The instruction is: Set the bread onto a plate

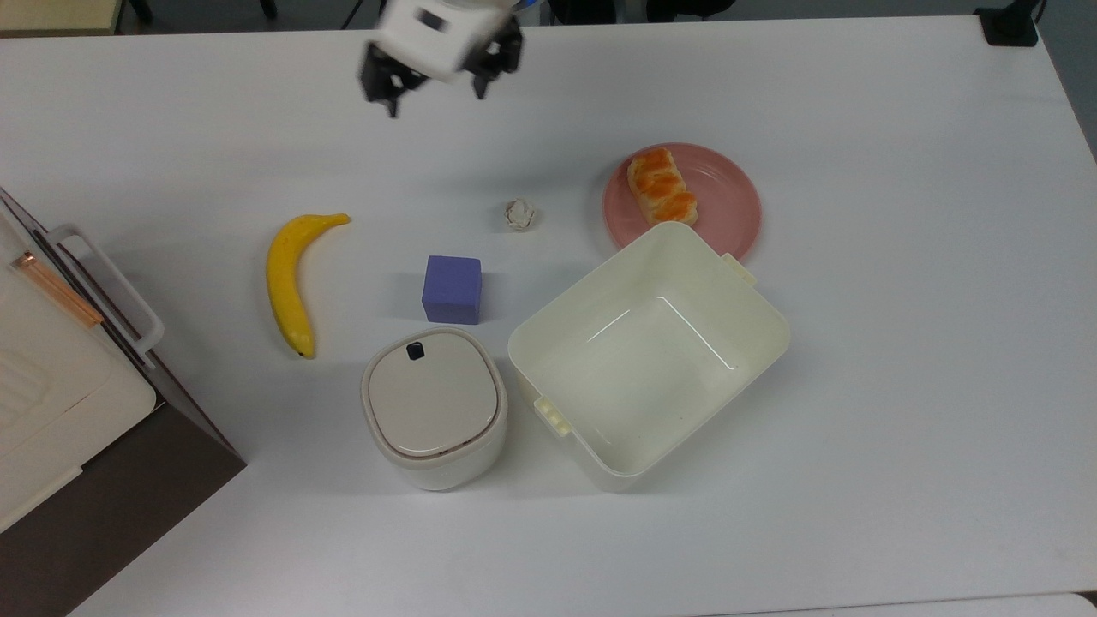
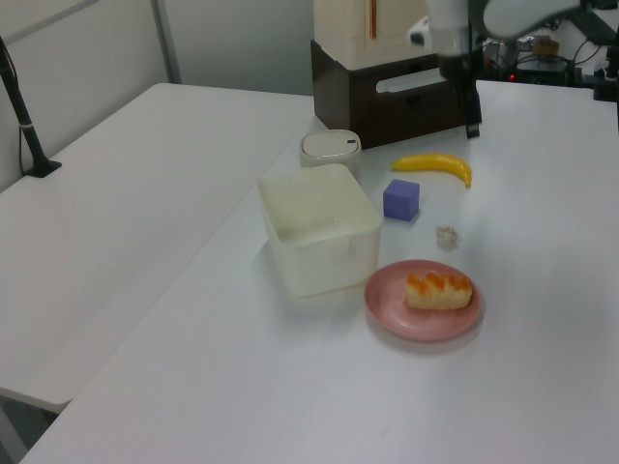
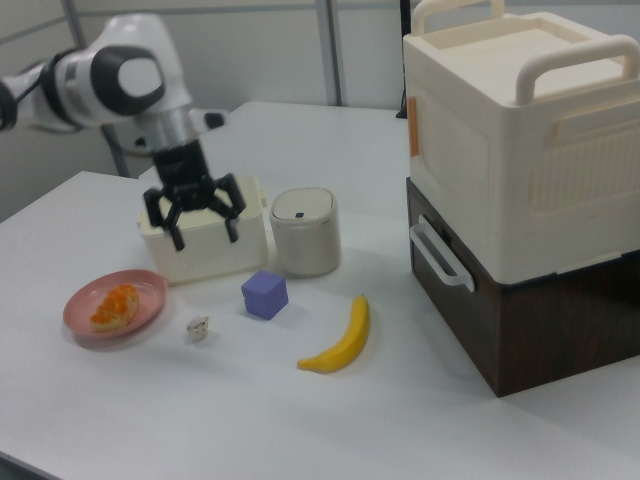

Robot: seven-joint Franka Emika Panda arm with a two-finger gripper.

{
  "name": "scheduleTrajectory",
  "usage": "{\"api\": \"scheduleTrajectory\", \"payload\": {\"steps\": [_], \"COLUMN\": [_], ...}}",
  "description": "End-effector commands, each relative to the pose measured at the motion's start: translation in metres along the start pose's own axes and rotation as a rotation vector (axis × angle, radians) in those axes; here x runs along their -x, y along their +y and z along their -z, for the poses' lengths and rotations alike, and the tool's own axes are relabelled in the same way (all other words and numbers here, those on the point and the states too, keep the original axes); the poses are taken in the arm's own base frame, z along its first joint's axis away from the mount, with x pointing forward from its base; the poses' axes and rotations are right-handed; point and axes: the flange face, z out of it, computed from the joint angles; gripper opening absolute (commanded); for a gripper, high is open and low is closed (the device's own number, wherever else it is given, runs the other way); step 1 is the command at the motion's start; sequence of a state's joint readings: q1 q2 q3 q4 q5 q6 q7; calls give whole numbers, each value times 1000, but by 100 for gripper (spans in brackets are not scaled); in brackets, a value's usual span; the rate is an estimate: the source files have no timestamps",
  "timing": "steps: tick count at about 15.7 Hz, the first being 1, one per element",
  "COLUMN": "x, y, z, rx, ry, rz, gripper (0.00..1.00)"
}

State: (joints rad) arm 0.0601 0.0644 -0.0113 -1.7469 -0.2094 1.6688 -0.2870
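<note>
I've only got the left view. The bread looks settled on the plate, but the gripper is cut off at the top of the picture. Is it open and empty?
Observer: Yes. The right view shows the gripper open, with nothing between its fingers.
Operator: Where is it relative to the plate?
Observer: In the top view the gripper is far toward the top view's left of the plate and the bread.
Operator: Anything inside the tub?
Observer: No. From the top view, the tub holds nothing.

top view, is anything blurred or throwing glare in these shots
Top view: the black two-finger gripper is smeared by motion blur, and bright glare streaks sit on the floor of the cream rectangular tub. Left view: the small braided bread on the round pink plate looks sharp.
</note>
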Motion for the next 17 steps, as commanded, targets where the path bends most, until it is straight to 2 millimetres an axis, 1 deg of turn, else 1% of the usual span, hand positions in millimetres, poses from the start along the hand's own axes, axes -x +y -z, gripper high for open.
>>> {"api": "scheduleTrajectory", "payload": {"steps": [1, 3, 4, 6, 7, 8, 10, 11, 12, 15, 17], "x": [26, 37, 43, 49, 50, 50, 49, 50, 52, 50, 47], "y": [52, 77, 89, 113, 121, 125, 125, 127, 129, 120, 118], "z": [47, 61, 69, 78, 84, 85, 83, 86, 92, 94, 90], "rx": [-93, -142, -177, -235, -244, -237, -236, -236, -238, -251, -268], "ry": [68, 118, 149, 189, 206, 211, 210, 217, 232, 221, 218], "rz": [-107, -179, -250, -408, -442, -433, -422, -424, -419, -405, -421], "gripper": [100, 100, 100, 100, 100, 100, 100, 100, 100, 100, 100]}}
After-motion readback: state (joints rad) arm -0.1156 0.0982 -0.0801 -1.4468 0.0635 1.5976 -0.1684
